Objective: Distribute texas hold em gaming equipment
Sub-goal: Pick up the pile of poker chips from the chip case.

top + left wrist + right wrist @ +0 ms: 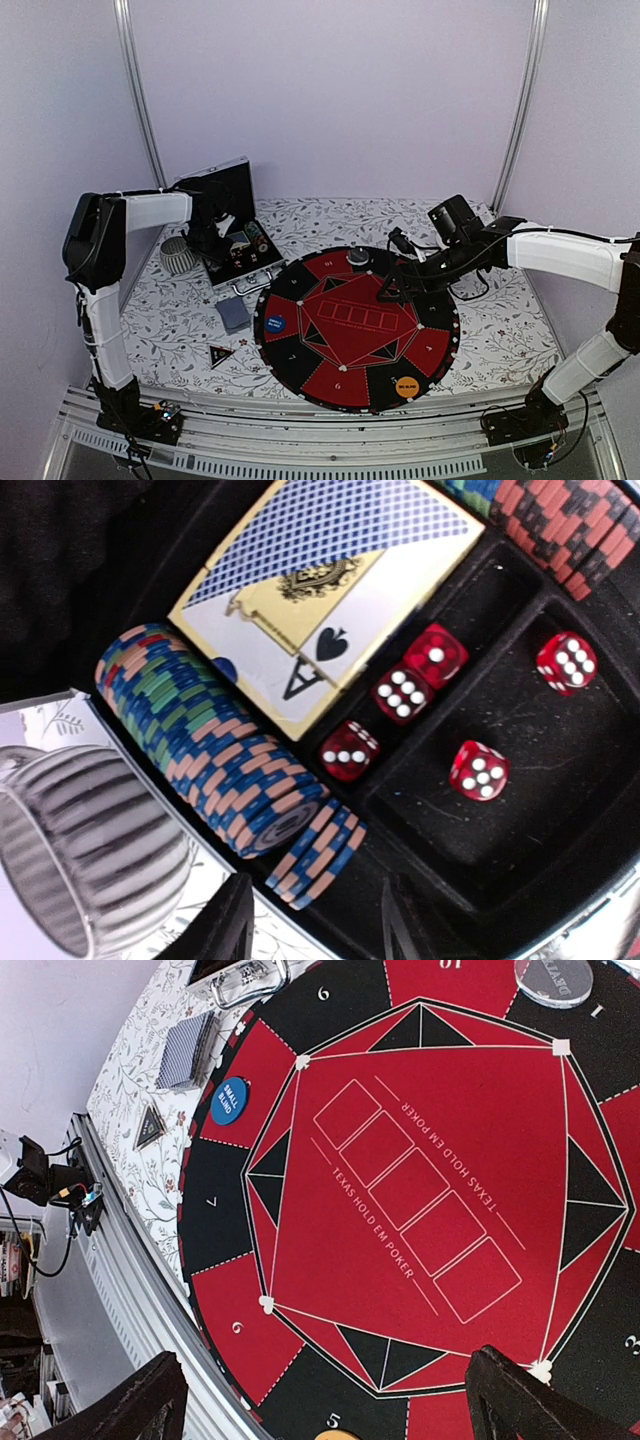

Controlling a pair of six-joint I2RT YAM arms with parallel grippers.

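**Left arm at the case:** the left claw [315, 888] hangs over the open black case [238, 185] at the back left of the table. Its fingers [225, 930] are partly apart and closed on nothing. Just ahead of the fingertips lies the end of a row of blue, orange and green chips [215, 755], stacked on edge along the case wall. Next to that row sits a card box [330, 580] with a blue-checked back and an ace of spades on it. Five red dice [402, 693] lie loose in the black compartments beyond, and red-and-black chips [560, 520] fill the far corner. A ribbed silver cup [90, 860] stands on the flowered cloth [170, 320] just outside the case.

**Across the table:** the right claw [330, 1360] hovers above the round red-and-black mat [330, 1280], fingers spread wide and holding nothing. On the mat, a blue button [275, 323] sits near the left rim, an orange button [406, 386] near the front rim and a clear round disc [357, 257] at the back rim. A grey-blue deck [233, 313] rests on the cloth between the case and the mat, just off the mat's edge. A small black triangular marker [220, 354] lies on the cloth in front of the deck, nearer the arms.
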